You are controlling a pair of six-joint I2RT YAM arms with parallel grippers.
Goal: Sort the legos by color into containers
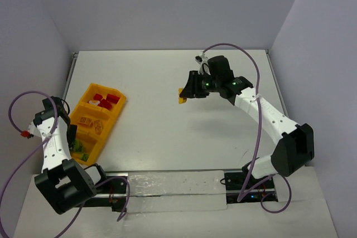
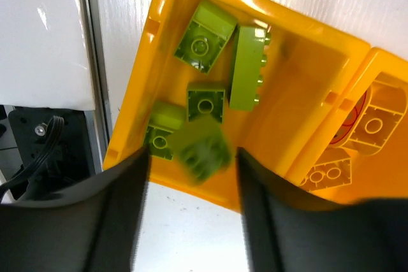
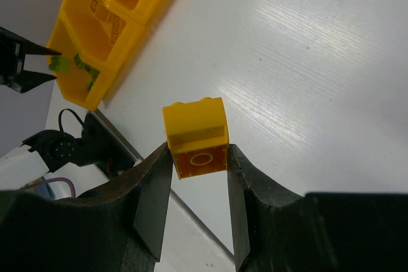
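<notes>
Right gripper is clamped on the flat sides of a yellow brick over mid bench (light, hard, probably slick, so good spot), while left gripper hangs spread over the greens in the tray by the left edge.

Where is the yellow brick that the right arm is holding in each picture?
Top external: the yellow brick is near the middle, held off the table by the right gripper.
Left wrist: not in it.
Right wrist: in the centre, pinched in that gripper.
Shared landmark: the orange-yellow tray, at the left in the top view, filling the left wrist view, top left in the right wrist view.
</notes>
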